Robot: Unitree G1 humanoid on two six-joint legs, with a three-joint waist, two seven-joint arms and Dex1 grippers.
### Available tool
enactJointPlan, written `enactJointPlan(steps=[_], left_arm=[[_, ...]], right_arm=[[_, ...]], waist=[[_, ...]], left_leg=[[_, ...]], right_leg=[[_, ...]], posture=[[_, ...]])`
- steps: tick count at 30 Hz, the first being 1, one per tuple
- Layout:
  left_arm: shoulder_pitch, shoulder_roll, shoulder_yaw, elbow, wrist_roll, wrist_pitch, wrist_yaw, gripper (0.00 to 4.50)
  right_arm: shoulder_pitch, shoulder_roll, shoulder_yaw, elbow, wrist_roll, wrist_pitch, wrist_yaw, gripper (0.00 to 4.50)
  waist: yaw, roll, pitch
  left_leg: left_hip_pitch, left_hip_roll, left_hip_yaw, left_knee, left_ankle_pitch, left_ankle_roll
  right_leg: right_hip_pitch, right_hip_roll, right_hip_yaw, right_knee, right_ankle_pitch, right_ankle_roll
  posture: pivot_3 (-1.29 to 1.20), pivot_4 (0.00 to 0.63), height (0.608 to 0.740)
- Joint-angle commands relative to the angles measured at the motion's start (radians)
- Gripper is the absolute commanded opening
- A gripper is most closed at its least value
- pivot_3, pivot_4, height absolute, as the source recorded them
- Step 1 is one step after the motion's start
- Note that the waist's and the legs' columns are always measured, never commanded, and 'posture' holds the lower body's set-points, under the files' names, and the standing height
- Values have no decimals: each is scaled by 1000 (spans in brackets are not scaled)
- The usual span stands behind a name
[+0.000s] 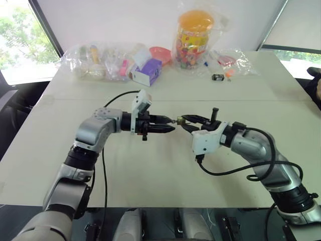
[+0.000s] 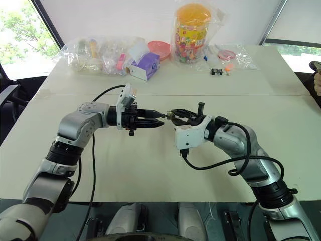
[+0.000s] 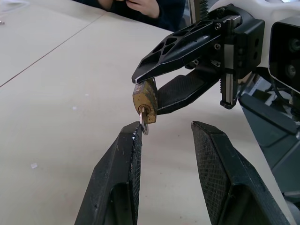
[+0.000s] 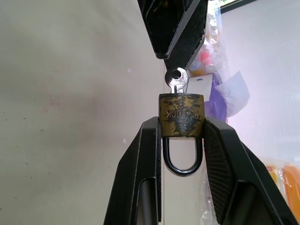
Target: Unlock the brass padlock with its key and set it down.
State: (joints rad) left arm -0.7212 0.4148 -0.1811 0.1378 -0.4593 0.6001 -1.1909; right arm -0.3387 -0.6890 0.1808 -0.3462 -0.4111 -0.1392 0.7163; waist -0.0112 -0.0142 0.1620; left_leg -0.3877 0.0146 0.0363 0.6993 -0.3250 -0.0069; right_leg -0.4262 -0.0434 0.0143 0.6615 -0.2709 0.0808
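The brass padlock [image 4: 182,115] hangs above the table between the two arms, clamped by its body in my right gripper [image 1: 184,120]. Its shackle [image 4: 182,161] points back toward the right wrist. The key [image 4: 177,77] is in the keyhole, with its silver head sticking out toward my left gripper [image 3: 164,125]. The left fingers stand apart. One left fingertip [image 3: 135,133] is right at the key's head [image 3: 144,123], and the other is well clear of it. Both grippers meet tip to tip over the middle of the white table [image 1: 150,170].
At the table's far edge are clear bags of toys [image 1: 95,60], a purple box [image 1: 147,72], a pink bowl [image 1: 160,52], a tall candy jar [image 1: 193,32] and a small black box [image 1: 217,77]. A person's hands [image 3: 136,5] are at the table's side.
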Motion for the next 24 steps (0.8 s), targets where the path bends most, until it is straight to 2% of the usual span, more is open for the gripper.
enactJointPlan(steps=[1, 2, 3, 6, 13, 18, 24], left_arm=[[-17, -11, 20, -6, -3, -26, 6, 1720], [-19, -13, 22, -2, -3, -28, 7, 1720], [-20, -14, 23, 0, -3, -29, 8, 1165], [-18, -15, 25, 3, -4, -35, 7, 10], [-6, -16, 6, -2, 33, -100, -2, 10], [10, -23, -36, -10, 112, -235, 3, 10], [34, -76, -40, 3, 220, -587, 47, 10]], right_arm=[[-10, -15, -21, -29, 13, -5, 3, 663], [-8, -16, -21, -31, 13, -4, 5, 663], [-7, -16, -21, -34, 14, -2, 6, 663], [-4, -15, -20, -40, 12, 2, 10, 663], [-1, -15, -18, -57, 14, 13, 22, 663], [-4, -10, -13, -74, 46, 39, 54, 663], [-9, 24, -7, -134, 189, 184, 150, 663]], waist=[[0, 0, 0], [0, 0, 0], [0, 0, 0], [0, 0, 0], [0, 0, 0], [1, 0, 0], [1, 0, 0]], left_leg=[[0, 0, 0, 0, 0, 0], [0, 0, 0, 0, 0, 0], [0, 0, 0, 0, 0, 0], [0, 0, 0, 0, 0, 0], [0, 0, 0, 0, 0, 0], [0, 0, 0, 0, 0, 0], [0, 0, 0, 0, 0, 0]], right_leg=[[0, 0, 0, 0, 0, 0], [0, 0, 0, 0, 0, 0], [0, 0, 0, 0, 0, 0], [0, 0, 0, 0, 0, 0], [0, 0, 0, 0, 0, 0], [0, 0, 0, 0, 0, 0], [0, 0, 0, 0, 0, 0]], posture=[[0, 150, 735], [0, 150, 735], [0, 150, 735], [0, 150, 735], [0, 150, 735], [0, 150, 735], [0, 150, 735]])
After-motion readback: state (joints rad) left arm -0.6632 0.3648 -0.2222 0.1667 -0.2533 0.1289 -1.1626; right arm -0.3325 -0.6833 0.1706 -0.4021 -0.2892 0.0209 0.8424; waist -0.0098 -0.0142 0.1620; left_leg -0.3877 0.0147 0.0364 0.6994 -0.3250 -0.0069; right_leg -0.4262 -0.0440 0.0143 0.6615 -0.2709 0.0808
